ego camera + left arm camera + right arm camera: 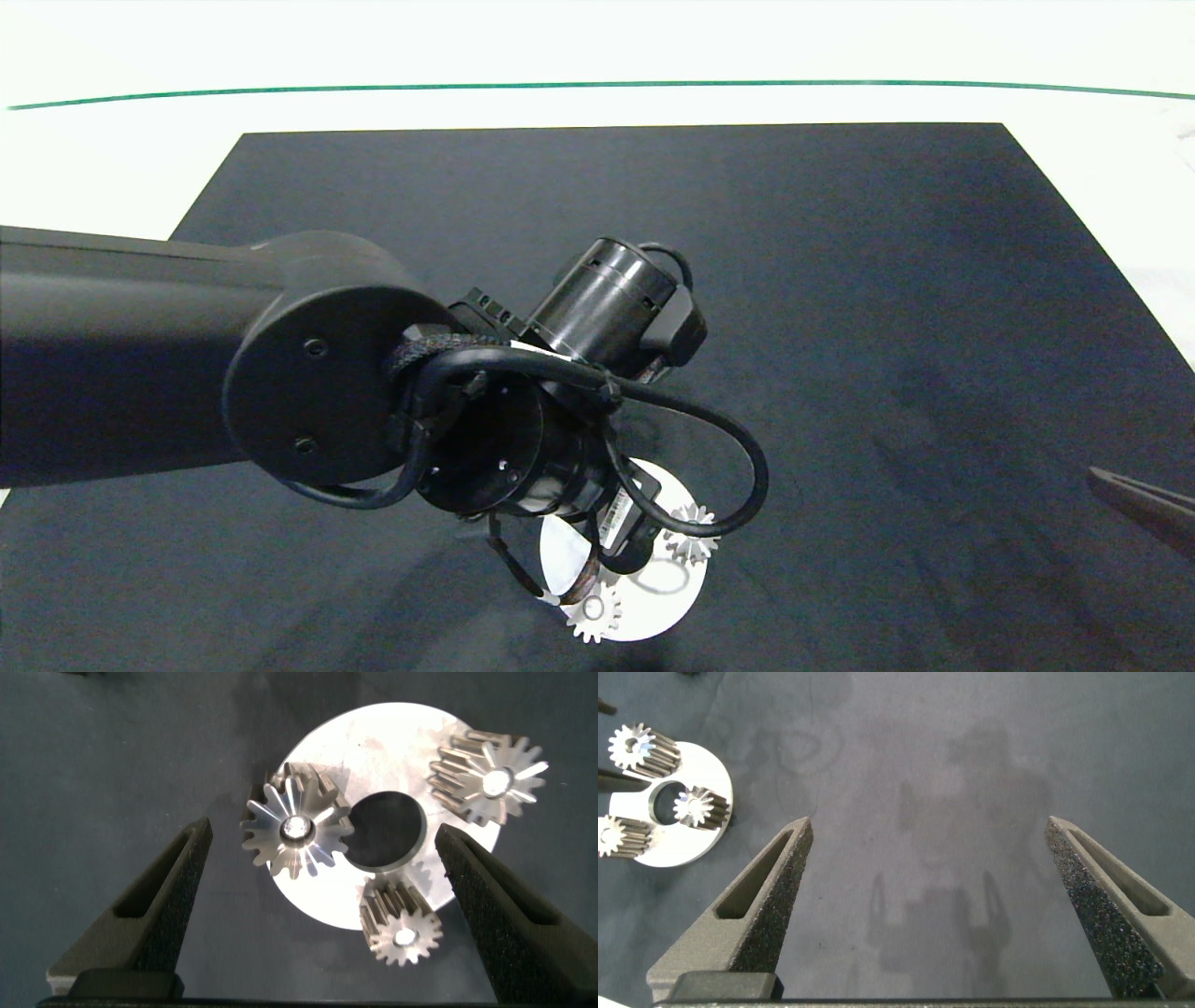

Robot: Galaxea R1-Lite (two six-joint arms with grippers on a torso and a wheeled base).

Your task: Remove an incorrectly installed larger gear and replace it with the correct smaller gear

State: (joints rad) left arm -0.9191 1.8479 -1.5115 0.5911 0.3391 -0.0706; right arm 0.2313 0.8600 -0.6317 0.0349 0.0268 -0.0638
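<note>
- Head view: the left arm (308,373) reaches from the left over the dark mat (840,280), and its wrist hangs above the disc (653,621). The disc lies by the mat's near edge, about the middle. Two gears (691,534) show on its rim; the arm hides the rest of it. The right gripper (1141,504) waits at the mat's right edge, well apart, so the left arm is clearly the nearer.
- Left wrist view: the left gripper (322,831) is spread wide, holding nothing, and looks straight down on the disc. The larger gear (297,826), with long pointed teeth, stands on its post at the disc's rim, axis upright. It lies between the fingers (159,896), much closer to one than to the other. I judge the gripper must centre on it before it descends and closes. The two other gears sit near the other finger and could be touched.
- Right wrist view: the right gripper is also spread and empty over bare mat, with the disc far to one side. The smaller gear for replacement I cannot find in any view.
</note>
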